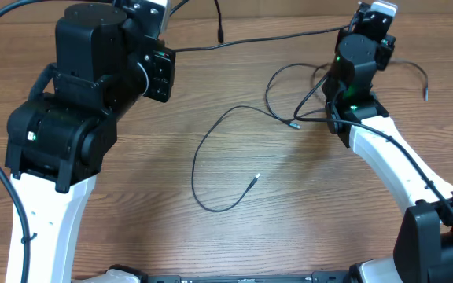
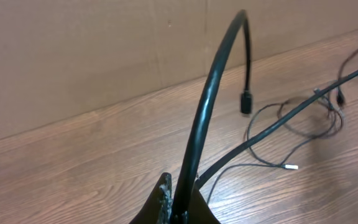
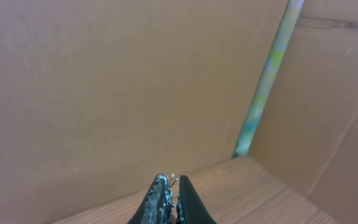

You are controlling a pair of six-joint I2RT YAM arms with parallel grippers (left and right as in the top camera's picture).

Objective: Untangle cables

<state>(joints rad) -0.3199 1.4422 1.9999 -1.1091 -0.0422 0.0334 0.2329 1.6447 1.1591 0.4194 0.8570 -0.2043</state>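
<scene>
Two grippers, and both of mine are closed. My left gripper (image 2: 176, 202) is clamped on the held cable (image 2: 207, 99) — its short end arches up over the fingers to a dangling plug (image 2: 245, 102), while the long run leaves taut toward the far right, above the table (image 1: 132, 196). I judge I hold it raised like this to draw that line out of the loops (image 1: 278, 86) bunched beside my right arm, where the snarl sits. My right gripper (image 3: 171, 198) is up high, facing the cardboard wall (image 3: 73, 74), jaws pressed together. Something silvery glints between the tips, but I cannot tell whether a cord is really pinched there. A cable (image 1: 197, 169) lies on the wood in an open curve that runs into the bunched loops, its silvery tip (image 1: 257, 178) free — that one still looks caught up. Next I'd pull gently, since the taut line could drag the bunch instead of slipping through.
</scene>
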